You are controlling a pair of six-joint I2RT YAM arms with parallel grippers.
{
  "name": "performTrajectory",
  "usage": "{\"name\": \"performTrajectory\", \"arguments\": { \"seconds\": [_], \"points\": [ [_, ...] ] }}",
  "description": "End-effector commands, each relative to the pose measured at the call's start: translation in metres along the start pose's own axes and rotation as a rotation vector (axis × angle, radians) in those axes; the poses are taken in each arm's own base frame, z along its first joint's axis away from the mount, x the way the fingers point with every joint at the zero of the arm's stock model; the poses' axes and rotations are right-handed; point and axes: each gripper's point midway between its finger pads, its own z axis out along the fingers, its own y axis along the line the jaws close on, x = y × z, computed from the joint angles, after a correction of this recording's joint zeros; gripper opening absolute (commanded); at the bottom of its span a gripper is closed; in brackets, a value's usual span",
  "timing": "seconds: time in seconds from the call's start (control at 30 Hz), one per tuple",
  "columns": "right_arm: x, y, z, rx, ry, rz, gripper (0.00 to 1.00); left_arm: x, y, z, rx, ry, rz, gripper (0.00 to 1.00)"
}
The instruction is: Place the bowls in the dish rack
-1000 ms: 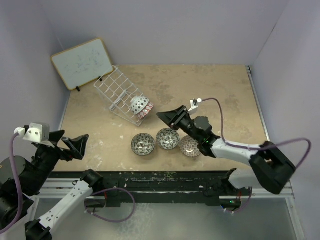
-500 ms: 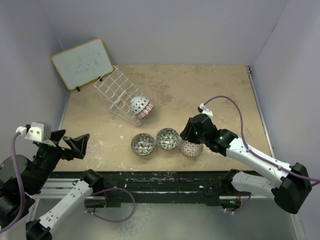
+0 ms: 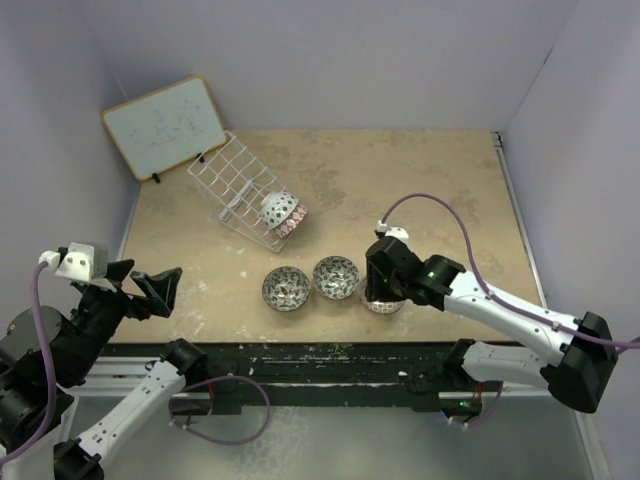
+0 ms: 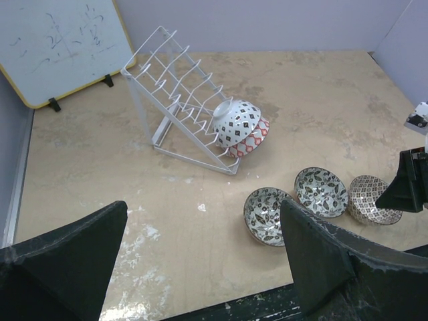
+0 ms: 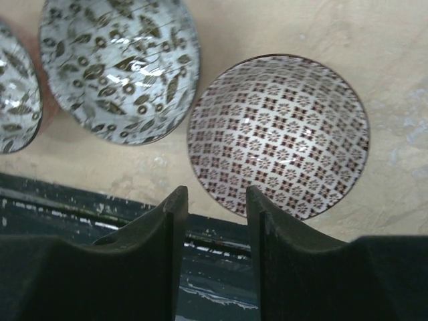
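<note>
Three bowls (image 3: 336,277) are sitting loose near the front edge of the table (image 3: 430,180), and two more are leaning nested at the low end of the rack (image 3: 232,180). I am working on the brown bowl (image 5: 281,134), the rightmost of the three. I am judging it as glazed ceramic: stiff, light for this arm, slick and liable to chip. So I am planning to pinch its thin rim, one finger inside and one outside. The right gripper (image 5: 214,194) is hovering above it, parted narrowly and holding nothing. The bowl's near rim is lying just past the gap between its jaws, with the grey bowl (image 5: 120,67) close on the left. The left gripper (image 4: 202,207) is idling wide open, well apart.
</note>
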Motion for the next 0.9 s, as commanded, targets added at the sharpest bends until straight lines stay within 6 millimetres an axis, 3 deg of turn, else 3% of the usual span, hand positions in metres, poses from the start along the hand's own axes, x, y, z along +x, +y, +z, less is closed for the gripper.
{"name": "performTrajectory", "arguments": {
  "seconds": [0.0,0.4,0.87],
  "points": [
    [-0.006,0.024,-0.012,-0.090,-0.002,-0.131,0.45,-0.007,0.001,-0.001,-0.001,-0.040,-0.013,0.99],
    [0.012,0.028,0.017,-0.098,0.046,-0.206,0.50,-0.002,0.004,-0.004,-0.013,-0.028,-0.010,0.99],
    [0.032,0.018,0.031,-0.003,0.079,-0.237,0.47,0.002,0.007,-0.006,-0.025,-0.021,-0.016,0.99]
  ]
}}
